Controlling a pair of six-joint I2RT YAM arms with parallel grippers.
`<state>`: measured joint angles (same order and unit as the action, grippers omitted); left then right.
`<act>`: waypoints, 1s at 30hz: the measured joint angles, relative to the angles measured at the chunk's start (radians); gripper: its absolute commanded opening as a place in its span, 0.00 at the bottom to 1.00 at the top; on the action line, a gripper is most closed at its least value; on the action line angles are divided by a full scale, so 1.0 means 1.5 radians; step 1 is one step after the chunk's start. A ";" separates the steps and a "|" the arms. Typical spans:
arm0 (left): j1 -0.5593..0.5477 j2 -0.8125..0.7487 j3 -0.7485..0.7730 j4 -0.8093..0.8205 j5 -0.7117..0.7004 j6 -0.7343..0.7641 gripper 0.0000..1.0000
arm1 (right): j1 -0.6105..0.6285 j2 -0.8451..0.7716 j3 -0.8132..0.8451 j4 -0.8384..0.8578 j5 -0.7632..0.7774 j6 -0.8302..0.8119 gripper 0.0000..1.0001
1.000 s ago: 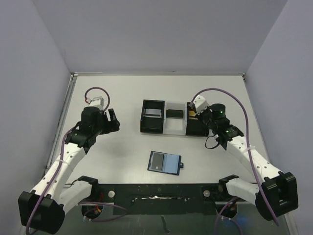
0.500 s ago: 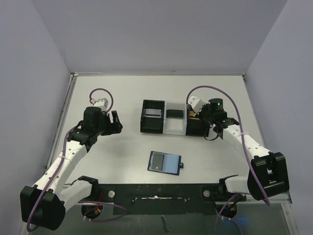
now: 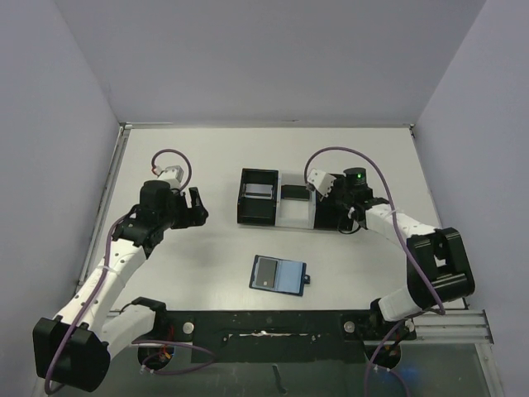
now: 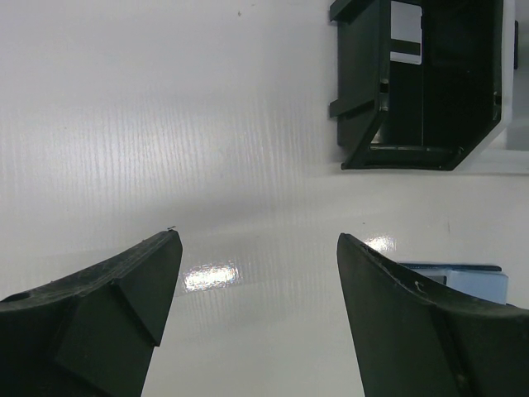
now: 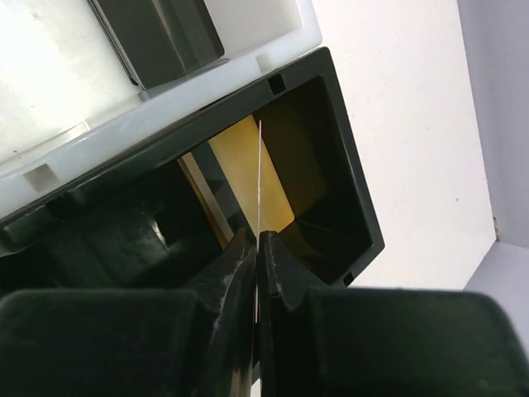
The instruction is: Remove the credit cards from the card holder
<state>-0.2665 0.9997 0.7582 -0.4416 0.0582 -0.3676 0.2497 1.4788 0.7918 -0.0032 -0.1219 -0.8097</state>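
Right gripper [image 5: 258, 240] clamped on thin card [image 5: 259, 178] edge-on over black box [image 5: 357, 194], gold card [image 5: 235, 161] inside, left gripper [image 4: 256, 248] spread wide, empty, card holder [image 3: 279, 275] open on table [image 4: 165, 124]

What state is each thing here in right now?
Left pincer: open, empty, above the table.
Right pincer: shut on a thin card over the right box.
Card holder: lying open, flat.
Left box: holds a grey card.
White tray: holds a dark card.
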 measured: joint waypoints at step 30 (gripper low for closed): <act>0.000 0.016 0.000 0.000 0.018 0.009 0.75 | 0.006 0.134 0.011 0.095 0.031 -0.093 0.21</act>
<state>-0.2665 1.0229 0.7582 -0.4419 0.0856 -0.3542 0.2592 1.6794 0.8082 0.1398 -0.0750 -0.9493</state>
